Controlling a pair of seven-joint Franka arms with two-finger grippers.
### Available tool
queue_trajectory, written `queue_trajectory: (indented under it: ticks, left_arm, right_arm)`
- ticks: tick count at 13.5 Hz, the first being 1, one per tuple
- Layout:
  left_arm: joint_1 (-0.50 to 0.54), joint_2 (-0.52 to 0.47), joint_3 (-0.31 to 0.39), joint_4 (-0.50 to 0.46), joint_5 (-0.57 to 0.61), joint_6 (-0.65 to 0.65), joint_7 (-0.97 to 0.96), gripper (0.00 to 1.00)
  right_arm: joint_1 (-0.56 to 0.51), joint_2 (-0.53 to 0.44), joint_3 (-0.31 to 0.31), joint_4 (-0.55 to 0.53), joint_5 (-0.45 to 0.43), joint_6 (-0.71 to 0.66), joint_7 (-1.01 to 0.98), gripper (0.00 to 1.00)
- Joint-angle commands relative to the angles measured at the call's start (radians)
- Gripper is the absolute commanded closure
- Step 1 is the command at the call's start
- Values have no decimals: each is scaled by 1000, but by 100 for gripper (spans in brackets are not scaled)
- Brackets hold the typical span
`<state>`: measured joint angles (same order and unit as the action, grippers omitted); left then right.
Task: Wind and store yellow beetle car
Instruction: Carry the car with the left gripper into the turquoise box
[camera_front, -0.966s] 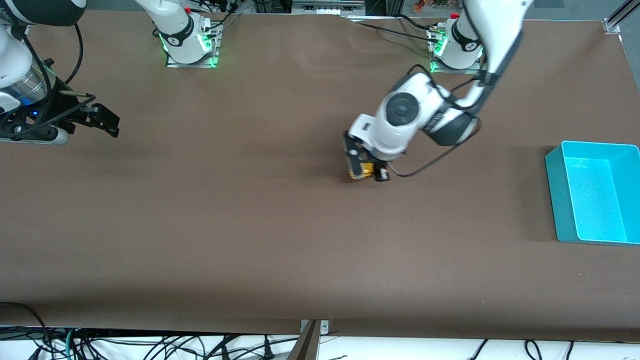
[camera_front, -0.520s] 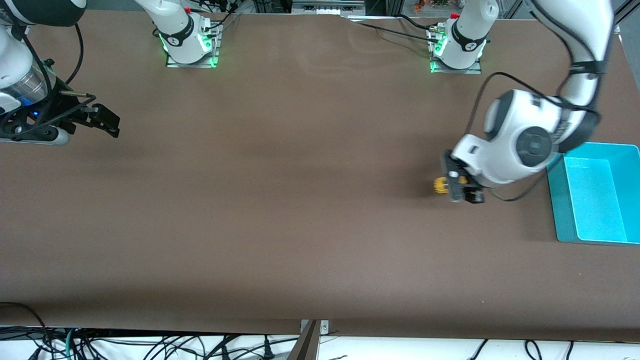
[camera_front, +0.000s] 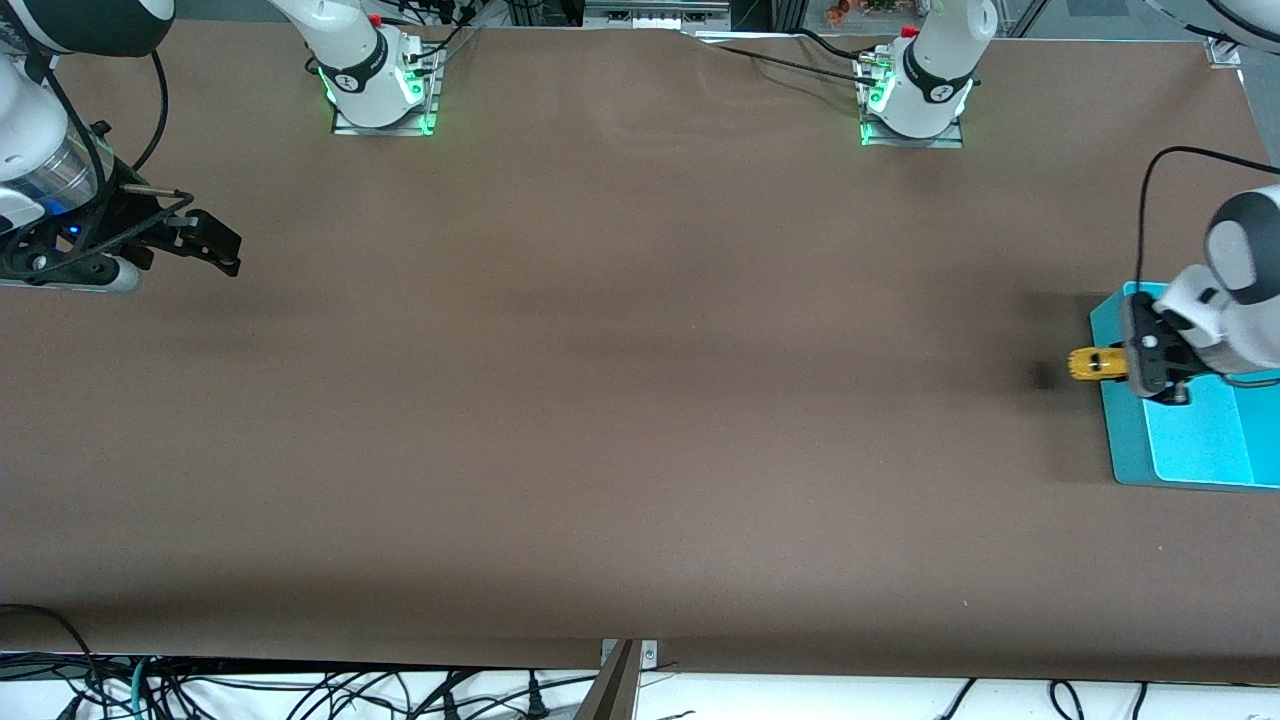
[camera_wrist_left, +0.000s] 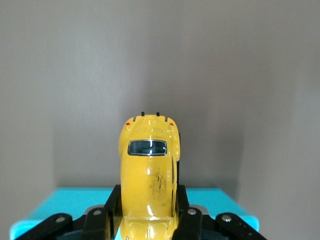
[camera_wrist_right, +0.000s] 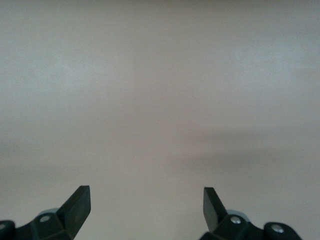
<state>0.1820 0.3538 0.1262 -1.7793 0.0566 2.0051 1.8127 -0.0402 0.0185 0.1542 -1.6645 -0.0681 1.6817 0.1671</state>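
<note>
I have swung my left arm from mid-table toward its own end, so my left gripper now hangs over the teal bin's rim, clamped on the yellow beetle car. Storing looks close. My right gripper waits, jaws wide, empty.

We count one yellow beetle car, and only one toy of any kind. We see one teal bin and one brown table. We count two arms, each with one gripper, so two grippers: the left gripper and the right gripper
</note>
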Motion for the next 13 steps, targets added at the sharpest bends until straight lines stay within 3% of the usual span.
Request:
queue_trajectory:
  ticks: [1,6,13]
  left_arm:
    - [111,92,-10,108,-38,9,170,100]
    - [206,296,-10,264,-95,115,393,100]
    - [241,381,-8,252,-92,270,433,100]
  right_arm:
    - [-3,-2,1,6,14,-13,12,0]
    - [-3,-2,1,6,14,-11,11,0]
    - [-3,-2,1,6,14,-11,11,0]
